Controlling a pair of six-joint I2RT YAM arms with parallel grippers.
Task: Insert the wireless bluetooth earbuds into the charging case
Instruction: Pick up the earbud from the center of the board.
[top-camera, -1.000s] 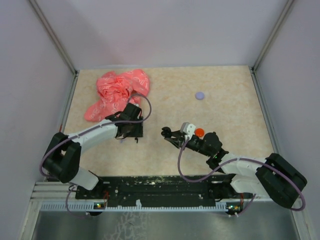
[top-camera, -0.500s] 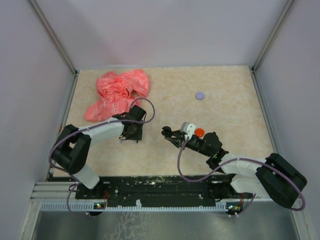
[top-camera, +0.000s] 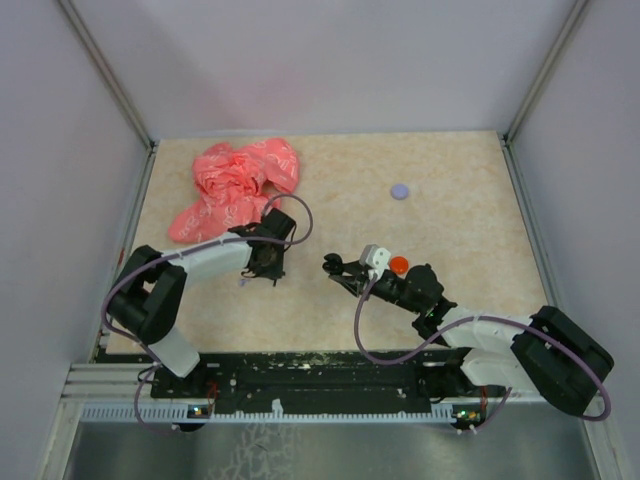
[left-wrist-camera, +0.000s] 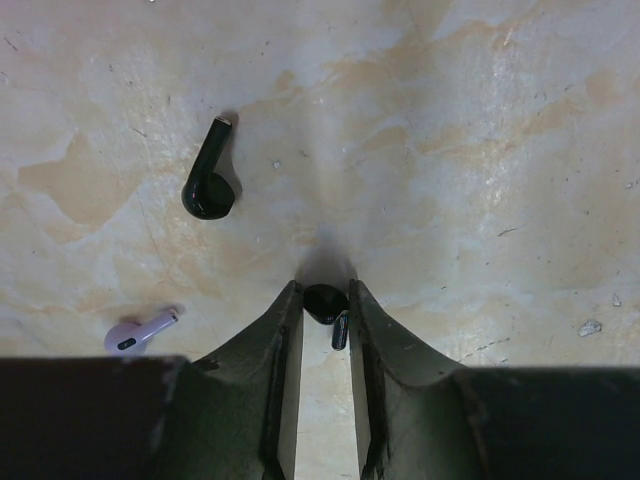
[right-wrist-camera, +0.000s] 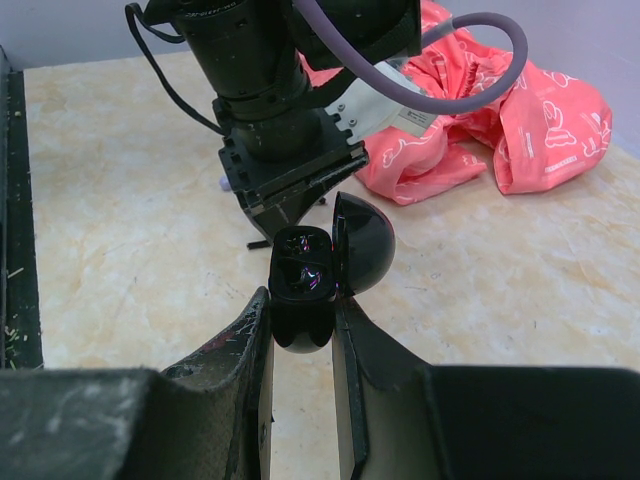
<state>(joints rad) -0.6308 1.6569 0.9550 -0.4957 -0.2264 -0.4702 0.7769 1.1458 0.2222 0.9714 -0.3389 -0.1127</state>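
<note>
Left arm has swung its elbow inward; left gripper pinches a black earbud (looks tiny, light, slippery, so grip its round head). Another black bud lies at eleven o'clock. Right gripper clamps the open charging case

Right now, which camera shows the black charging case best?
The right wrist view: the charging case, lid open, sits close up in the right gripper. The top view shows only a dark speck; the left wrist view misses it.

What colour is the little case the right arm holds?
The charging case is glossy black, seen best in the right wrist view.
</note>
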